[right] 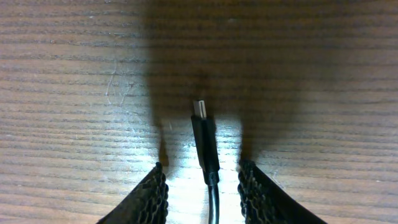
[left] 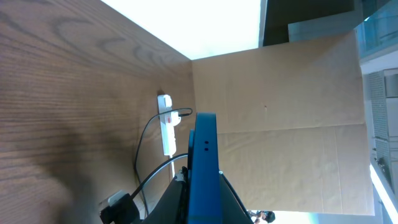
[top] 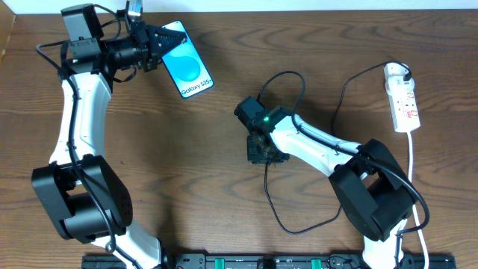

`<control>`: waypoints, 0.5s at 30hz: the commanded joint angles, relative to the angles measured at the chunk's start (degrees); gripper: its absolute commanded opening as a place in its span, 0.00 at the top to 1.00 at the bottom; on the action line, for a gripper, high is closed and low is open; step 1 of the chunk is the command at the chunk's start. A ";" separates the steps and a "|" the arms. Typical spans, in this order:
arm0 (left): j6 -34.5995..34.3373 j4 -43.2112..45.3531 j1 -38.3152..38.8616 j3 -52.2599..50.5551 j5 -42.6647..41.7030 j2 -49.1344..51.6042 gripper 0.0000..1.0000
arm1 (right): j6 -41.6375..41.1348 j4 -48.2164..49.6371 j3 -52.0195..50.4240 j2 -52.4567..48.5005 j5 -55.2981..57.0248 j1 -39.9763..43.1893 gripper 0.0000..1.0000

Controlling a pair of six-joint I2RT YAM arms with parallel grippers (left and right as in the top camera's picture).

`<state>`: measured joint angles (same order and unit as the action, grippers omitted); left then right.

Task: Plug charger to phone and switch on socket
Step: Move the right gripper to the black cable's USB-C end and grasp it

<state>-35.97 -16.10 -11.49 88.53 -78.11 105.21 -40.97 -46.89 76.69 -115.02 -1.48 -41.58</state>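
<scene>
The phone (top: 188, 66), with its blue "Galaxy S25" screen, is at the far left of the table, its upper end held in my shut left gripper (top: 154, 41). In the left wrist view it shows edge-on as a blue strip (left: 202, 155) between the fingers (left: 202, 199). The charger's black cable (top: 267, 187) loops across the table to a white adapter (top: 396, 72) plugged into the socket (top: 403, 101) at the far right. My right gripper (top: 261, 149) is low over the table, open. The black plug tip (right: 200, 118) lies between its fingers (right: 204, 171), untouched.
A cardboard wall (left: 280, 124) stands past the table's right end, behind the socket (left: 166, 127). The socket's white cord (top: 413, 172) runs down the right edge toward the front. The right arm (top: 321, 146) lies over the cable loops.
</scene>
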 commanded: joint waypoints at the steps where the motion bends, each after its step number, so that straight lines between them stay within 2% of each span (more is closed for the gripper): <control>1: 0.39 0.24 -0.13 -0.24 -2.25 -1.05 0.93 | -0.13 0.04 -0.07 -0.42 1.14 -0.37 0.68; 6: 0.39 0.26 -0.13 -0.24 -2.25 -1.05 0.92 | -0.11 0.07 -0.07 -0.42 1.16 -0.37 0.82; 10: 0.39 0.26 -0.13 -0.24 -2.25 -1.05 0.93 | -0.11 0.20 -0.07 -0.42 1.29 -0.35 0.84; 15: 0.39 0.26 -0.13 -0.24 -2.25 -1.05 0.93 | -0.11 0.17 -0.07 -0.42 1.33 -0.35 0.92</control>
<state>-35.97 -16.08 -11.49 88.53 -78.11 105.21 -40.99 -46.83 76.69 -115.02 -1.23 -41.58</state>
